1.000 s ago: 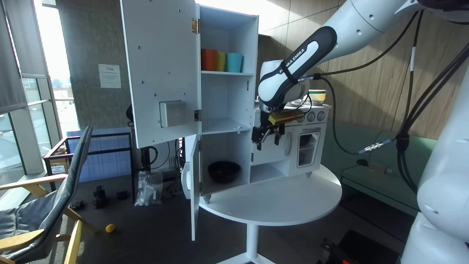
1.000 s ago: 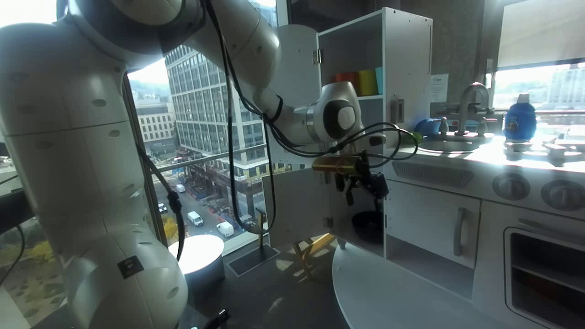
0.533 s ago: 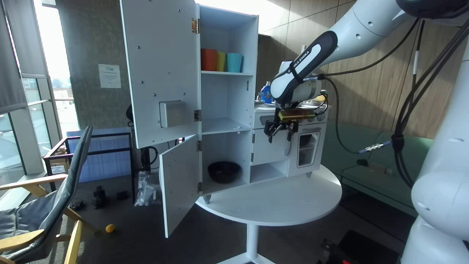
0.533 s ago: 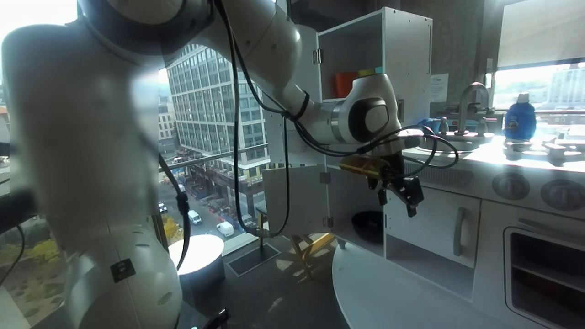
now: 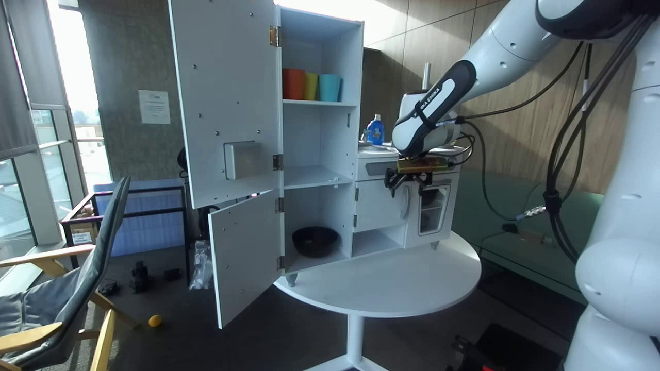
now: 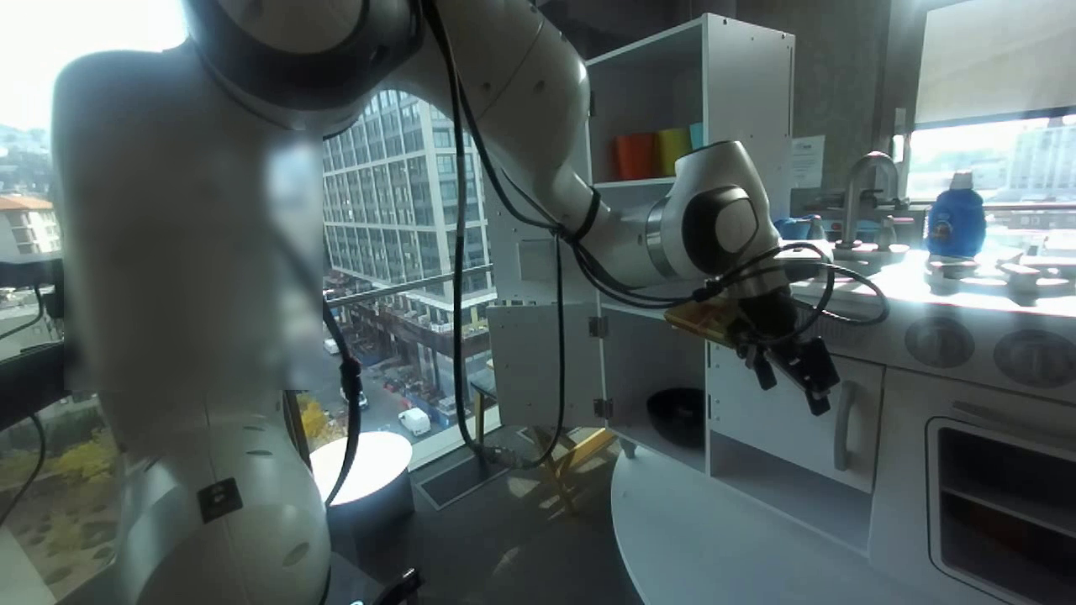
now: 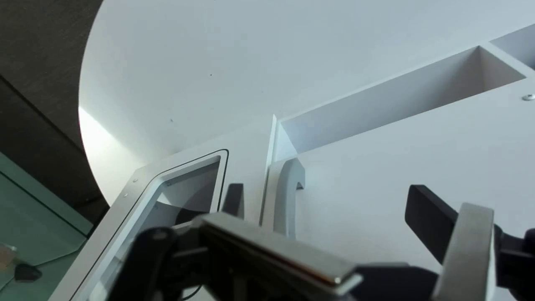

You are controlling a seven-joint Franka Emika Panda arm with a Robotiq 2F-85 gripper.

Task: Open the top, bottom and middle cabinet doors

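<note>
The middle door (image 5: 379, 212) is closed, facing the gripper (image 5: 408, 190), whose 2 fingers (image 7: 429, 219) are spread pretty wide. In the wrist view the handle (image 7: 288, 188) shows between them, though it's hard to tell if anything's touching. The top door (image 5: 227, 87) and bottom door (image 5: 247, 257) hang open, well apart. 3 cups (image 5: 311, 86) and a dark bowl (image 5: 315, 243) sit inside.

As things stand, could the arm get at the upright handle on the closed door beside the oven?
Probably yes: its fingers are spread apart near the handle, not gripping it, and nothing visible blocks the way.
</note>
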